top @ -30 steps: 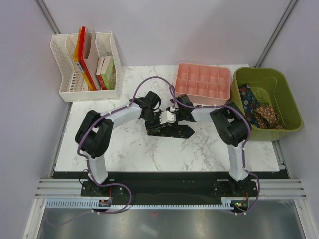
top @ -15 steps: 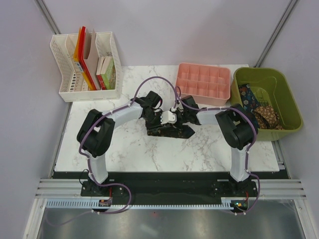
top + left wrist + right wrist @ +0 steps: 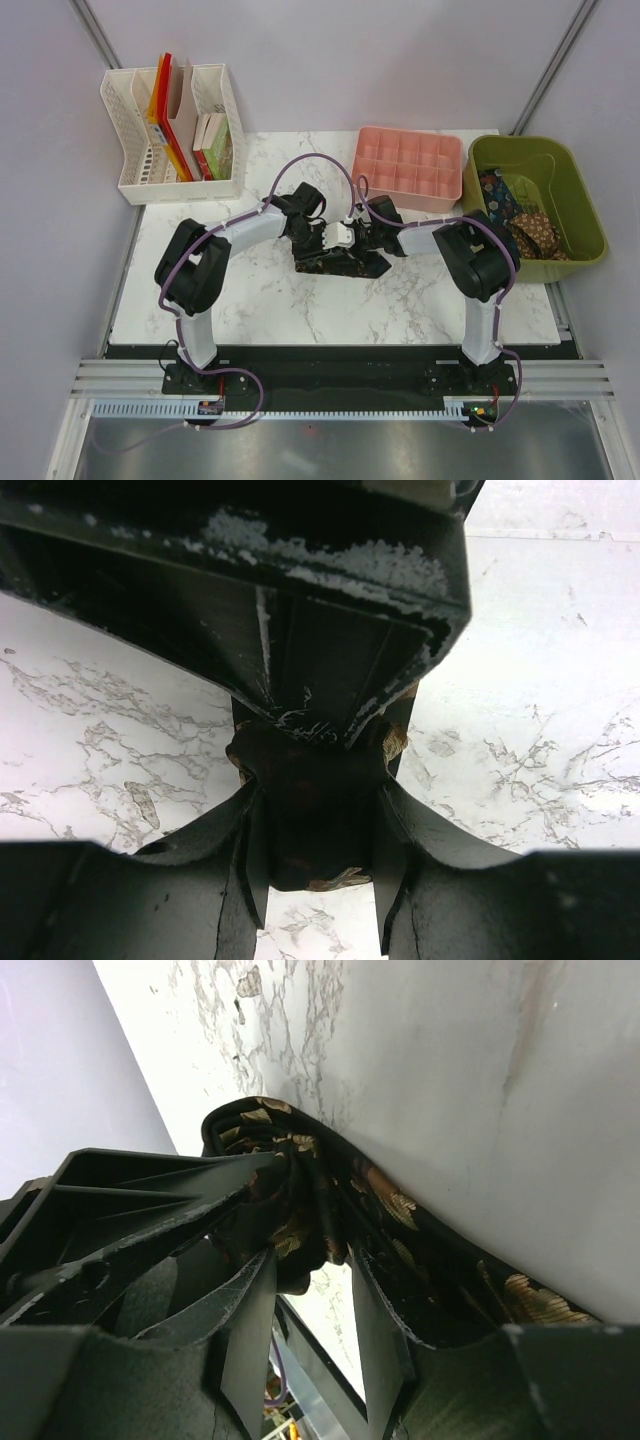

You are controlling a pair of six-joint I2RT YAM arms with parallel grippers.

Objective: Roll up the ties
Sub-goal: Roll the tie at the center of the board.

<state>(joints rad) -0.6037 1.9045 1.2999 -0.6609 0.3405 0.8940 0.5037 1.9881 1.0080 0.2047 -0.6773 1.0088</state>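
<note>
Since a second ago the right arm's elbow has swung toward the counter's right edge and its wrist has drawn slightly away from the left one; the tie (image 3: 340,264) has barely shifted. It lies near the middle of the counter, its long axis running left to right, parallel to the near edge, with a tapered end pointing toward the right edge. More ties (image 3: 520,215) sit in the green bin (image 3: 580,200) at the back right corner.

The left gripper (image 3: 322,240) and right gripper (image 3: 358,240) meet over the strip's back edge. The left wrist view shows that arm's fingers (image 3: 225,850) closed on a bunched, partly wound wad of the patterned fabric; the right fingers are parted beside it.

The cloth looks light, limp and probably slick, so a coil would likely spring loose if released. The firmest hold is probably on the wound core, not the loose tail.
</note>
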